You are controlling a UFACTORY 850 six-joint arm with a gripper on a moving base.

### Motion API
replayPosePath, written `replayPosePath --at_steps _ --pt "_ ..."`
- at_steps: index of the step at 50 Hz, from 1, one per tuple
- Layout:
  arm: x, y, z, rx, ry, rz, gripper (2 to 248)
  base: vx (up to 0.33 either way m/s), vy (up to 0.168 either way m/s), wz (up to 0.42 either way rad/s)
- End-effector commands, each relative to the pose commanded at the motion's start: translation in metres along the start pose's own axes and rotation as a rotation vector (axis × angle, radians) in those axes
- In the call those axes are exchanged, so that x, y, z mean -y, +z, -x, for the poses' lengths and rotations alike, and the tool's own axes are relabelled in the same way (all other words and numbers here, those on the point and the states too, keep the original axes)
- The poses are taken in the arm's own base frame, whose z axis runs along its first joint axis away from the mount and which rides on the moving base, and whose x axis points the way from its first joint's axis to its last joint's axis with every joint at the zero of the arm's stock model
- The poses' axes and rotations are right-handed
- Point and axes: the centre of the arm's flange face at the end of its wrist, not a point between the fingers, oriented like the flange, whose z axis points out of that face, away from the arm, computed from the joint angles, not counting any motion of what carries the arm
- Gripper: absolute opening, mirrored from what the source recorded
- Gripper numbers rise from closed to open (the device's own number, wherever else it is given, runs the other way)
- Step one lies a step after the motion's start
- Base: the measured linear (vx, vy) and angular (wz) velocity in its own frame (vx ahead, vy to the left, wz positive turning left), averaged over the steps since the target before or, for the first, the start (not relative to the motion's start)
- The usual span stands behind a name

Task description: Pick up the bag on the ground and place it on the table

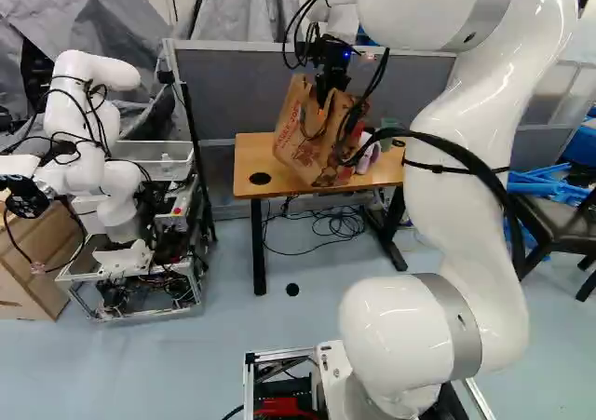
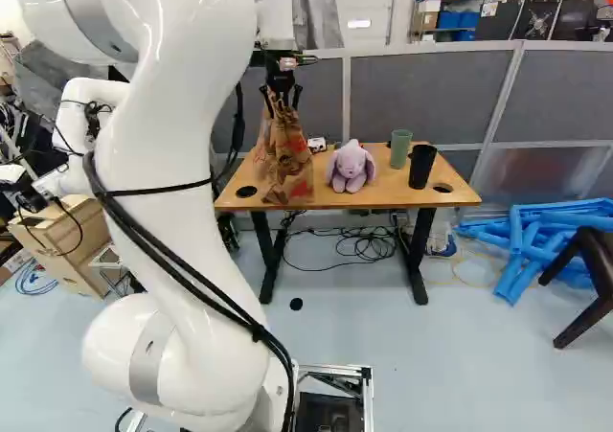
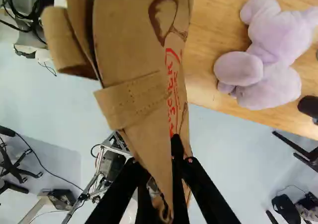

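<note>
- wrist view: paper bag (image 3: 134,45) ahead of the gripper (image 2: 282,99), its top pinched between nearly closed fingers
- bag by the desk's (image 2: 364,197) front edge, toward the left corner; can't tell if touching
- one bag, one desk, one plush toy (image 2: 351,167), one green cup (image 2: 401,149), one black cup (image 2: 421,168)

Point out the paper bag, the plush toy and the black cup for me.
Paper bag (image 2: 285,167): right base view, middle of its side.
Plush toy (image 2: 351,167): right base view, its front, between the drooping ears.
Black cup (image 2: 421,168): right base view, its outer wall.
</note>
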Motion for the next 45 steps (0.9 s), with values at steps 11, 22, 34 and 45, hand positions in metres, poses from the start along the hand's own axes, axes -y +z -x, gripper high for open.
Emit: replayPosePath --at_steps 11,22,34,45 --pt "0.0 0.0 0.0 0.0 0.0 0.0 25 0.0 0.0 0.0" --pt "0.0 0.0 -0.004 -0.003 -0.002 0.001 25 0.0 0.0 0.0" --pt "0.002 0.001 -0.021 -0.015 -0.018 0.006 25 0.0 0.0 0.0" --pt "0.007 0.007 -0.044 -0.024 -0.038 0.008 25 0.0 0.0 0.0"
